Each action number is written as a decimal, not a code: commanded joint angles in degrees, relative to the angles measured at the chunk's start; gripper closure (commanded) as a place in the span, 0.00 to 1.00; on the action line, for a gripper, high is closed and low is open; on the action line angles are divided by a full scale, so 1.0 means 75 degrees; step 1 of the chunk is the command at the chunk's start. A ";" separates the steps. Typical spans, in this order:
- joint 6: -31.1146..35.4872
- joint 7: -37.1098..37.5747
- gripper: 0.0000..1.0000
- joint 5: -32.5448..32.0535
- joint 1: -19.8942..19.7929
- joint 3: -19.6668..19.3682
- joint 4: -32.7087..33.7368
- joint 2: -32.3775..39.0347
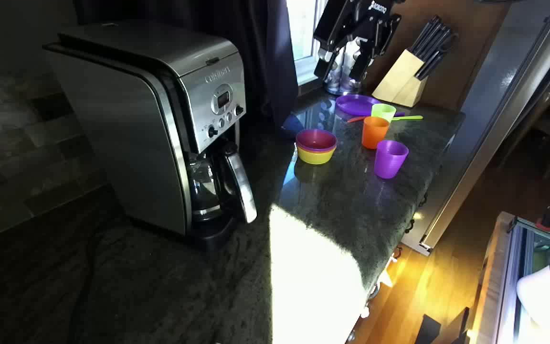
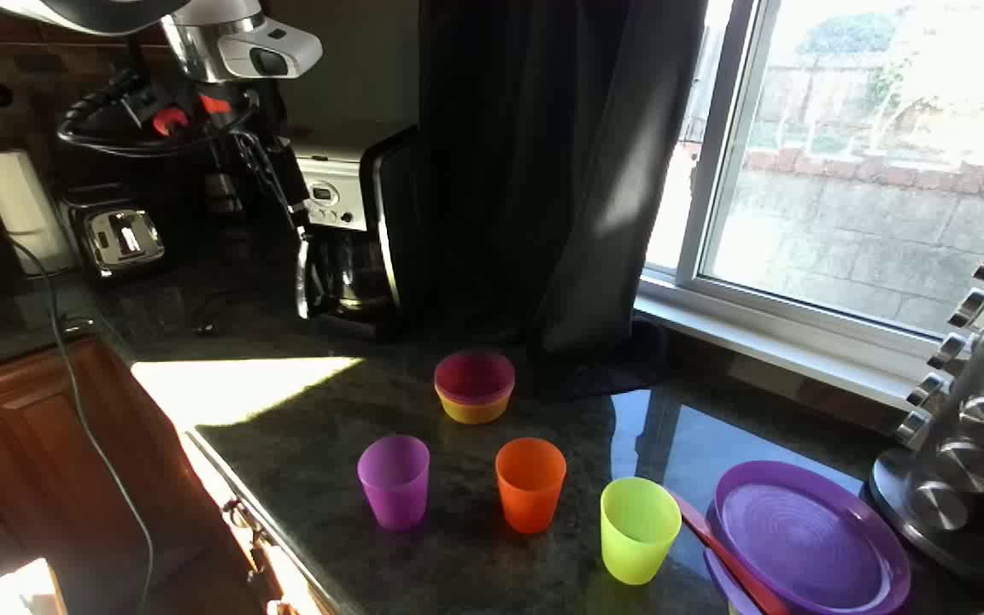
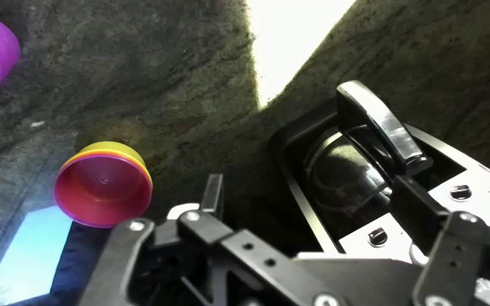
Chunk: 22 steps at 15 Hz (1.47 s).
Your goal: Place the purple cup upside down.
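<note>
Bench (image 1: pixel 351 205): dark polished stone; places below are taken from the bowl stack (image 2: pixel 474 389) standing on it.
Coffee maker (image 1: pixel 136 138): well apart from the bowl stack, controls facing out, presumably to be in reach.
Knife block (image 1: pixel 401 81): across the bowl stack from the coffee maker, tilted, likely for easy drawing.
Jaws: spread wide, holding nothing; raised higher than the bowl stack, probably to travel clear of rims before a grasp.
Purple plate (image 2: pixel 799 538): well apart from the bowl stack, on the knife block's side.
Bowl stack: yellow, orange and reddish-purple bowls nested, likely to save room.
Purple cup (image 2: pixel 395 483): between the bowl stack and the bench's outer edge, touching neither; upright, mouth up, so the turning-over looks undone. Its free surroundings should give the jaws room; inverting it will likely need a large wrist roll.
Orange cup (image 2: pixel 530 485): also near the bowl stack, mouth up.
Green cup (image 2: pixel 639 530): farther from the bowl stack, mouth up.
Lettering: CUISINART on the coffee maker's front; ROBOTIQ, slightly blurred, above the jaws. None legible on the cups.
</note>
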 commanded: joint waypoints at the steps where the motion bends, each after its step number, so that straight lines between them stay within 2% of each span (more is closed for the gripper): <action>1: -0.0012 0.0010 0.00 -0.0015 0.0022 -0.0021 0.0012 0.0005; 8: -0.0012 0.0009 0.00 -0.0015 0.0022 -0.0021 0.0012 0.0005; 9: 0.0358 0.0587 0.00 -0.0222 -0.0290 0.0049 -0.0142 0.0010; 10: 0.0825 0.0718 0.00 -0.0392 -0.0481 -0.0001 -0.0317 -0.0066; 13: 0.1447 0.1208 0.00 -0.0833 -0.0976 -0.0082 -0.0732 -0.0220; 15: 0.1068 0.0626 0.00 -0.1059 -0.1086 -0.0381 -0.0832 -0.0220; 17: 0.0468 -0.0595 0.00 -0.1232 -0.1004 -0.0850 -0.0901 -0.0168; 22: -0.0502 -0.2861 0.00 -0.1784 -0.1080 -0.1706 -0.1247 -0.0163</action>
